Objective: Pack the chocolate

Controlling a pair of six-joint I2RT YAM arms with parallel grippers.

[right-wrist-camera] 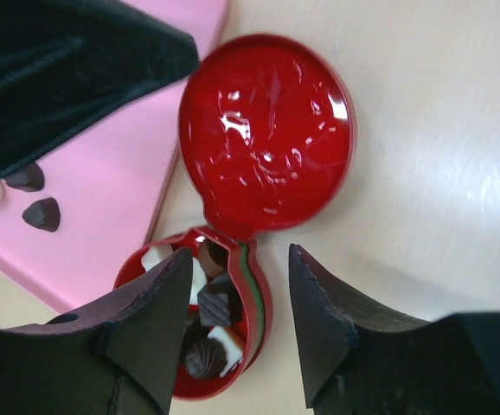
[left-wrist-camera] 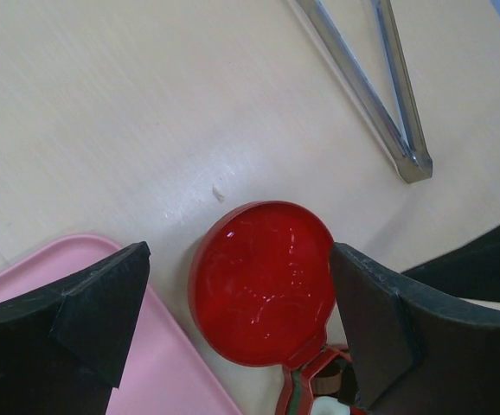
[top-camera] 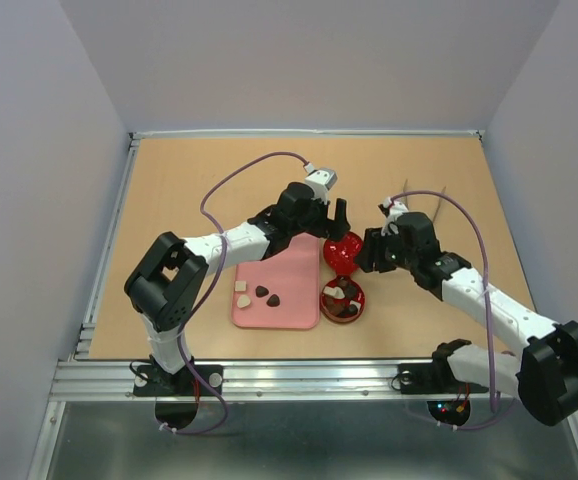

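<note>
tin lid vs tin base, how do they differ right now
The lid lies bare, its glossy red inside facing up; the base holds chocolates, brown and cream. The lid shows plain red, while the base's wall carries a green stripe. Both are round, red, beside the pink tray, and touch at their rims.

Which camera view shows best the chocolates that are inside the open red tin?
The right wrist view: the chocolates lie in the open tin close up, dark and white pieces distinct. The top external view shows them as tiny specks. The left wrist view shows mainly the lid, only a sliver of the tin.
</note>
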